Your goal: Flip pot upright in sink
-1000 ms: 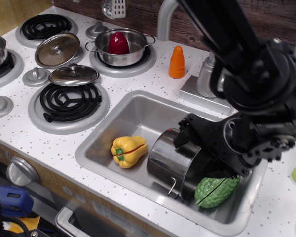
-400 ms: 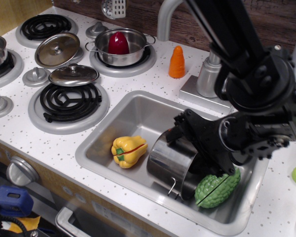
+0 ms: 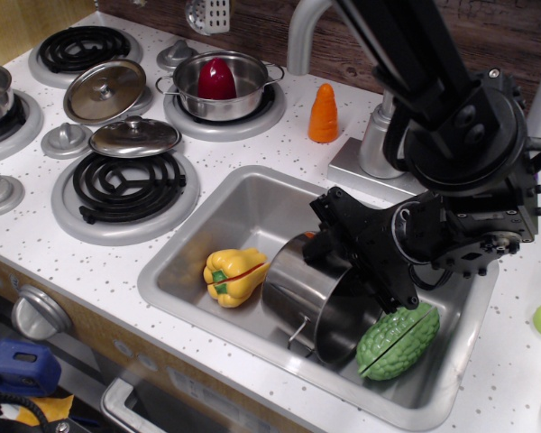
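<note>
Our fingers [image 3: 335, 236] sit at the upper rim of the pot [image 3: 308, 298], right of the frame's center, but we cannot tell whether they are apart or clamped on it. The pot lies tilted in the sink [image 3: 225, 212], its open mouth facing lower right. A yellow pepper [image 3: 234, 276] rests just left of it, and a green vegetable [image 3: 398, 340] sits at its lower right.
</note>
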Motion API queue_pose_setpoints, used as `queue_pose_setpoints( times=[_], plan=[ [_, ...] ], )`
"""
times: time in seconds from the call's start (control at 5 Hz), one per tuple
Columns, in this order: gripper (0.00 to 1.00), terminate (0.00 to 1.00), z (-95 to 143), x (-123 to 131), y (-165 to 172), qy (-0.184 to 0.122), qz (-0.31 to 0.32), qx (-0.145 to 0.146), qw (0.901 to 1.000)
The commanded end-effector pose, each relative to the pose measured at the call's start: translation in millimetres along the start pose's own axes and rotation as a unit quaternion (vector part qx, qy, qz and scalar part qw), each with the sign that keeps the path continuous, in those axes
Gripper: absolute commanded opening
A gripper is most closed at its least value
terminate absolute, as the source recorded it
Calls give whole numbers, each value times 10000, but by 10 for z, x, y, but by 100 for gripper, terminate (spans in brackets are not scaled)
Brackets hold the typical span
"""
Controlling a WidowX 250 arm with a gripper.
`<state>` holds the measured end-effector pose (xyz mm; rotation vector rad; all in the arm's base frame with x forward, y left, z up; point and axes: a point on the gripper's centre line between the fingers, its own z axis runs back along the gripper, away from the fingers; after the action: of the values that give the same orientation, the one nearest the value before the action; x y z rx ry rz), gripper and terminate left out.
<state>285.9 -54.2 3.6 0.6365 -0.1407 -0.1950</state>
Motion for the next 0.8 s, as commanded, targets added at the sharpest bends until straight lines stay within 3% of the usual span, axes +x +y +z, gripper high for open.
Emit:
queue_pose_setpoints(
  times=[0.0, 0.6],
  plan=[
    [0, 0, -3, 89, 130, -285, 392, -659, 9967],
    [0, 0, -94, 79, 246, -165, 707, -2122, 9745]
  ],
)
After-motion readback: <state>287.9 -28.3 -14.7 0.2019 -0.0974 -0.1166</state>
